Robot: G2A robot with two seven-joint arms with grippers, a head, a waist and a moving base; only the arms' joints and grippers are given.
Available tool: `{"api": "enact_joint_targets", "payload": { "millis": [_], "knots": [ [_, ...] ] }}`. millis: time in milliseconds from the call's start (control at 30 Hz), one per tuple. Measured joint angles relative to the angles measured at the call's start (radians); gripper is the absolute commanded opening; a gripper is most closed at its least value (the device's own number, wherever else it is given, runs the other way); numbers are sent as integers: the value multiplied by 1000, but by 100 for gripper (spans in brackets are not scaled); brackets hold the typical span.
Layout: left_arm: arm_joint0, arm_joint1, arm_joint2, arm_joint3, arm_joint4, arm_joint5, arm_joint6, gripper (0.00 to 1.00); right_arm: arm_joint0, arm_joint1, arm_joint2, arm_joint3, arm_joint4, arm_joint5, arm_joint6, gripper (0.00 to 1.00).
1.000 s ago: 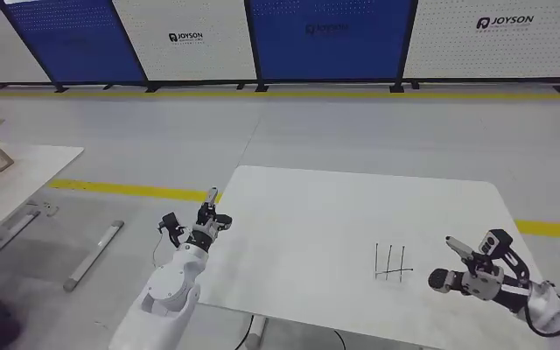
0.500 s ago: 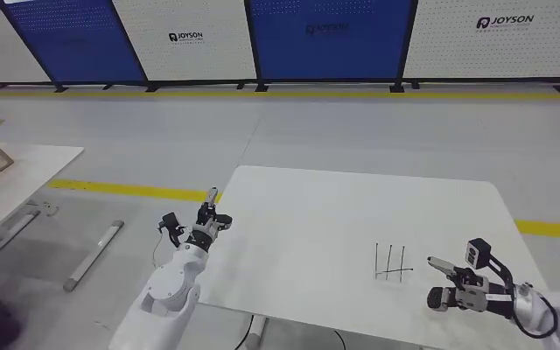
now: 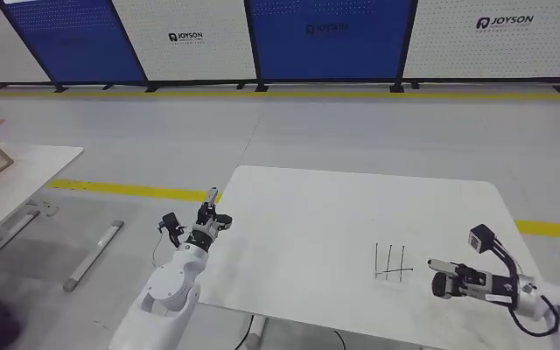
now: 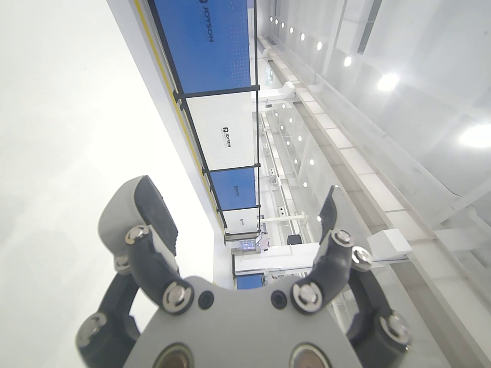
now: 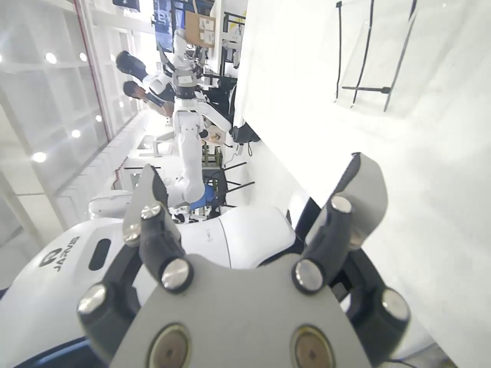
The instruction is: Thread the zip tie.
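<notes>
Black zip ties (image 3: 391, 262) are sitting on the white table (image 3: 306, 227) toward the robot's right side: three long ones side by side, plus a shorter one lying across their near ends. The right gripper (image 3: 437, 275) is close by, off to the side of the bundle with its opening pointed at them, but there's a clear strip of bare table in between, so no contact. Its fingers are spread wide with nothing between them. The left gripper (image 3: 211, 196) is way over by the table's left edge, well apart from the ties, and it's also gaping wide and holding nothing. Fun bit: from above the ties just look like thin lines on the tabletop, but the right wrist view shows they're actually lying on a clear plastic sheet (image 5: 441, 32), and you can make out the little square heads on the far ends of the three long ones. The left wrist view gives you the white tabletop running past one finger (image 4: 153, 208), with blue and white wall panels (image 4: 207, 32) behind it.
</notes>
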Motion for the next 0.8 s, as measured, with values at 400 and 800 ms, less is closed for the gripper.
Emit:
{"api": "enact_joint_targets", "payload": {
  "millis": [400,800],
  "knots": [
    [0,0,0,0,0,0,0,100,193,4,-201,239,-57,-64,0,100],
    [0,0,0,0,0,0,0,100,182,3,-218,235,-75,-92,-30,100]
  ]
}}
